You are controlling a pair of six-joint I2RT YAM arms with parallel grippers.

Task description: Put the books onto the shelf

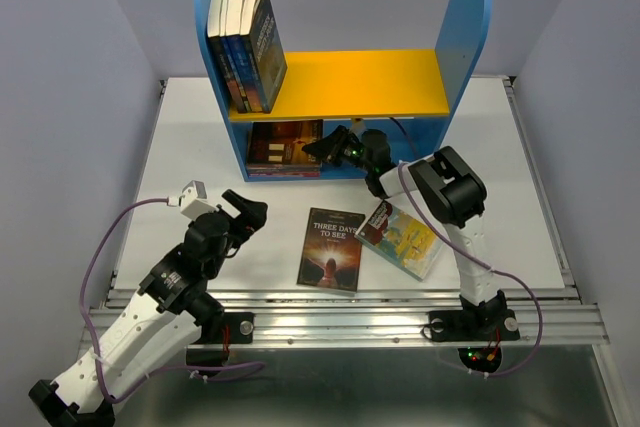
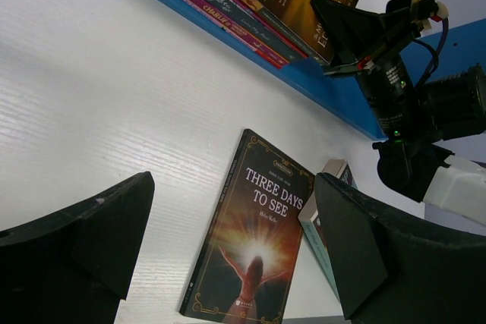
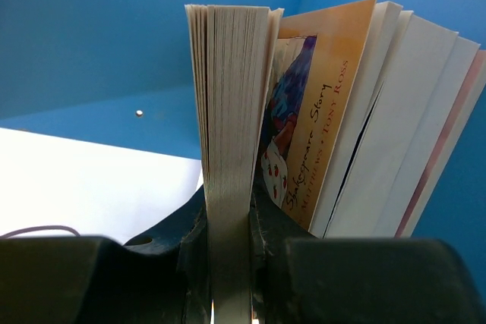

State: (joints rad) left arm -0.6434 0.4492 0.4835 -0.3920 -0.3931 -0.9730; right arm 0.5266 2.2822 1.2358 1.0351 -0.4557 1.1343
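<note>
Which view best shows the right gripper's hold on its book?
Right wrist: the book's page edge sits clamped between the right gripper's fingers. Top external shows only the gripper at the shelf's lower compartment; left wrist shows the cover, not the clamp.

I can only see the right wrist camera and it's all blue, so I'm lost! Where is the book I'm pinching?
Observer: It's the top book of a flat stack in the shelf's lower compartment, at the left end.
Operator: Any books still outside?
Observer: Two lie on the table: Three Days to See, and a yellow-teal book beside it.
Operator: What's my other arm doing?
Observer: The left jaws hang open above the table, near Three Days to See.
</note>
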